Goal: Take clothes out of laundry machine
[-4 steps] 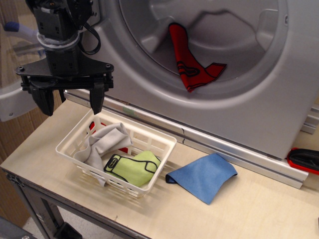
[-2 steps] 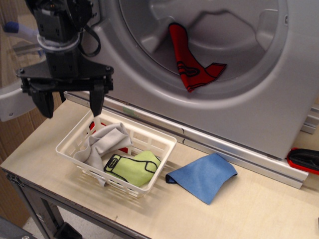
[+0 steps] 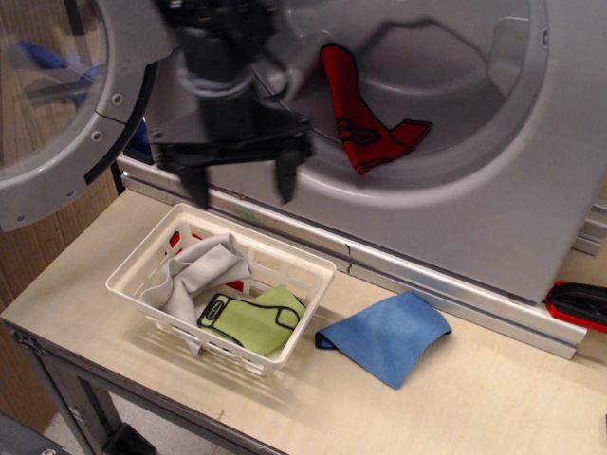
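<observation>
The red cloth with black edging [image 3: 362,116] hangs over the lower rim inside the drum of the silver-grey laundry machine [image 3: 493,190]. The machine's round door [image 3: 66,104] stands open at the left. My gripper [image 3: 242,190] is blurred by motion. It hangs open and empty in front of the machine's left lower rim, above the far edge of the white basket [image 3: 313,275]. It is to the left of the red cloth and lower than it, not touching it.
The white slotted basket holds a grey cloth [image 3: 199,270], a lime-green cloth [image 3: 251,318] and something red underneath. A blue cloth [image 3: 384,334] lies on the wooden table [image 3: 493,398] to the right of the basket. A red and black object [image 3: 579,303] lies at the right edge.
My gripper has swung fast to the right, from above the basket's left end to the machine's left rim. The open door now shows at the left. The cloths have not moved.
</observation>
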### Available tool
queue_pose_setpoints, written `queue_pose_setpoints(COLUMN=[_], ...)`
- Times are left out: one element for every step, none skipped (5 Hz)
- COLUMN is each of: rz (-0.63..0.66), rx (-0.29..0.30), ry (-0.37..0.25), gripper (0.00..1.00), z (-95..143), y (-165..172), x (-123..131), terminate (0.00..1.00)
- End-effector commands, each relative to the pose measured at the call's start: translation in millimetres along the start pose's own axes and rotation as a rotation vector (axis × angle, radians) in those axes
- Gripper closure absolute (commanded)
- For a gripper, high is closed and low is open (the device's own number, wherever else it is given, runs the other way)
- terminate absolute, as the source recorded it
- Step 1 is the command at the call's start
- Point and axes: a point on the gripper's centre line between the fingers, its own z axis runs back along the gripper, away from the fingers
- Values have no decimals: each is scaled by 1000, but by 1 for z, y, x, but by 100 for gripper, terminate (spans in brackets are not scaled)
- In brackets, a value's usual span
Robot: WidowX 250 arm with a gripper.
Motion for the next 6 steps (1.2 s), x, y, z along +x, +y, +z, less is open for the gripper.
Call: queue_pose_setpoints(rz=[-28,-24,-28,-53,-75,-85], rx=[-138,-144,-159,-187,-229,-249], ry=[-200,-253,-282,-269,-233,-214], gripper=[0,0,0,0,0,0], z=[16,19,12,-4,-16,-25], y=[-41,-52,-64,-81,-92,-96], x=[46,64,77,92,101,104], terminate=[0,0,0,0,0,0])
